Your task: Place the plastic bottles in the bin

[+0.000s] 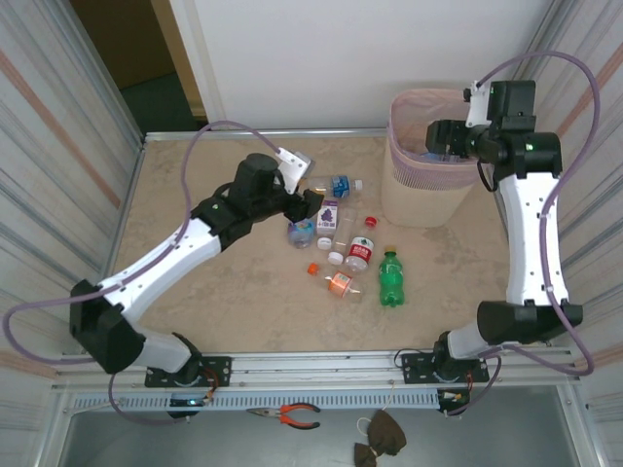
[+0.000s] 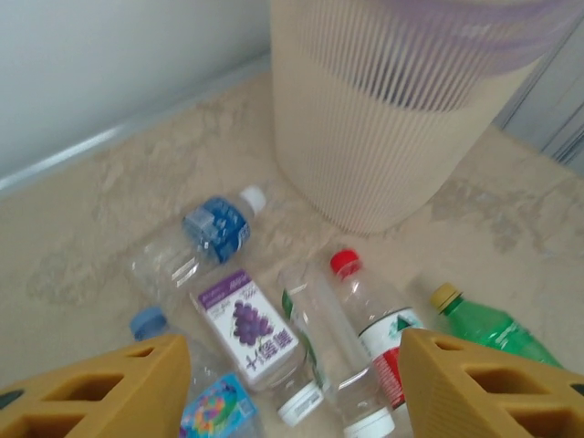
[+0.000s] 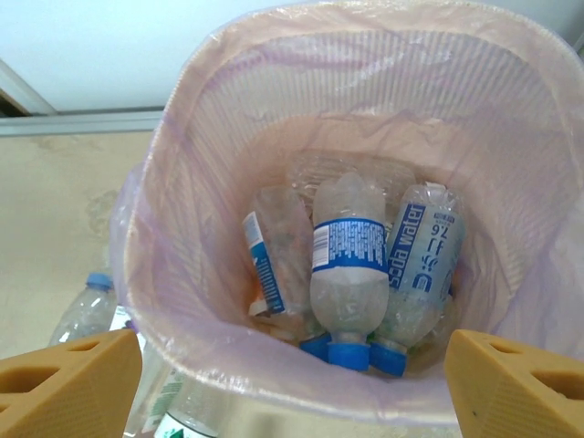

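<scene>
Plastic bottles (image 3: 345,265): several deposited in the bin (image 3: 196,109), about seven left outside; left gripper (image 2: 292,383) part open, right gripper (image 3: 292,383) spread wide, both empty

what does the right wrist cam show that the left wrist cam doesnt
Right wrist: the inside of the bin, looking down on at least three blue-capped bottles lying at its bottom. Left wrist: a grape-label bottle, a red-capped bottle and a green bottle lying on the table, with the bin's ribbed outer wall behind them. Both: the bin and the beige table.
</scene>
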